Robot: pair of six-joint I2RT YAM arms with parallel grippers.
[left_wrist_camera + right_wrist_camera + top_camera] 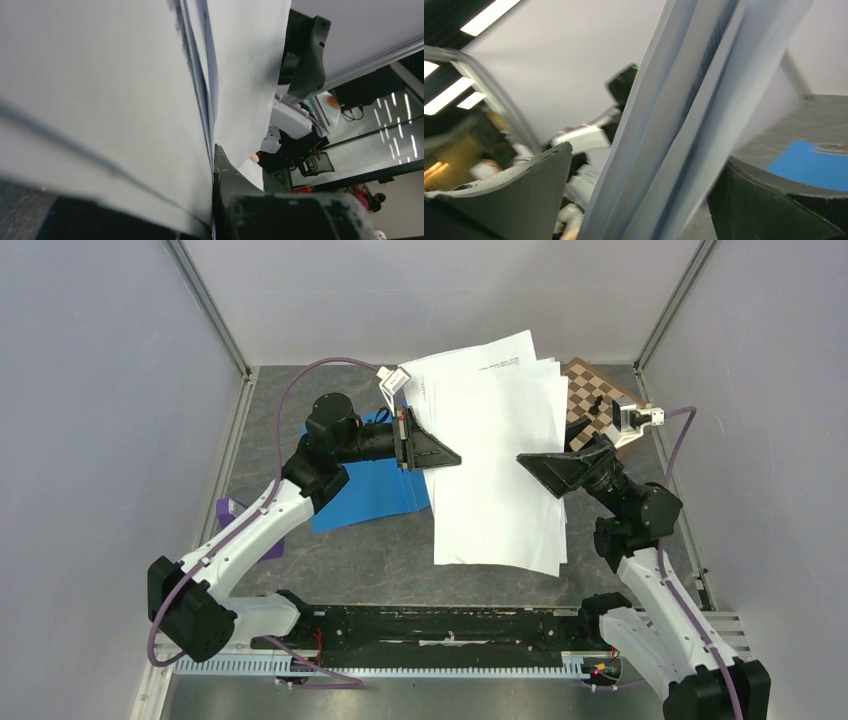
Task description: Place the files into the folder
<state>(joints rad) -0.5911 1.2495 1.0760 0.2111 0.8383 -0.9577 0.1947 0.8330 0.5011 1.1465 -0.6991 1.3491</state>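
The files (pixel 495 460), a loose fanned stack of white sheets, are held off the table in the middle. My left gripper (pixel 445 455) is shut on their left edge; in the left wrist view the sheets (pixel 100 90) press against one dark finger (pixel 235 180) and hide the other. My right gripper (pixel 535 462) is open at the stack's right edge. In the right wrist view the sheets (pixel 674 140) pass between its wide-apart fingers (pixel 524 185) without being pinched. The blue folder (pixel 370 495) lies flat on the table under my left arm, and also shows in the right wrist view (pixel 809 170).
A wooden chessboard (pixel 590 400) with a dark piece lies at the back right, partly under the sheets. A purple object (pixel 235 515) sits by the left wall next to the folder. Grey walls enclose the table on three sides.
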